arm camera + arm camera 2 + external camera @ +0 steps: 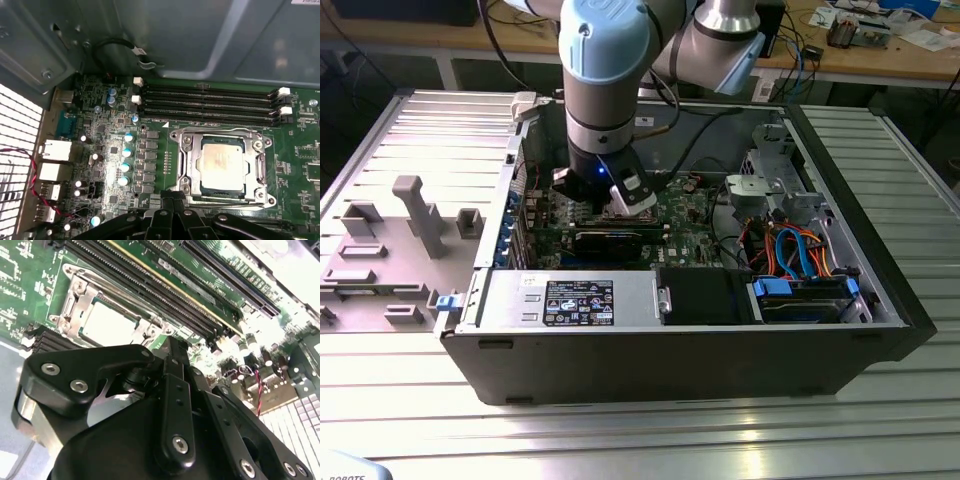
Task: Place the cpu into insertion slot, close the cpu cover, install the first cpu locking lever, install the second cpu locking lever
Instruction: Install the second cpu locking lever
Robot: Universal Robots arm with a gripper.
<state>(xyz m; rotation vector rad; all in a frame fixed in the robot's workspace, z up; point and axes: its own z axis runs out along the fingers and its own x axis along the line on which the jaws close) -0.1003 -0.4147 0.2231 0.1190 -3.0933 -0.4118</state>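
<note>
**CPU seated under its cover, gripper poised beside the socket**

While printed labels do appear, a white-and-black sticker on the power supply and fine white lettering on the green motherboard, little of it is clear enough to read.

The arm reaches straight down into the open computer case, its wrist vertical above the board. In both wrist views the black gripper hangs just beside the insertion slot, at the edge away from the memory slots; its linkage bars draw together toward the tips, the fingers are pressed together, and nothing is seen between them.

The cpu lies flat inside the insertion slot, its dull grey face showing through the square window of the cpu cover, which lies down over it. In the second wrist view the cpu and its silver frame sit just beyond the gripper.

The case lies on its side on a ribbed metal table. Grey fixture blocks stand at the exterior view's left, and a wooden workbench strewn with cables and papers runs behind.
</note>
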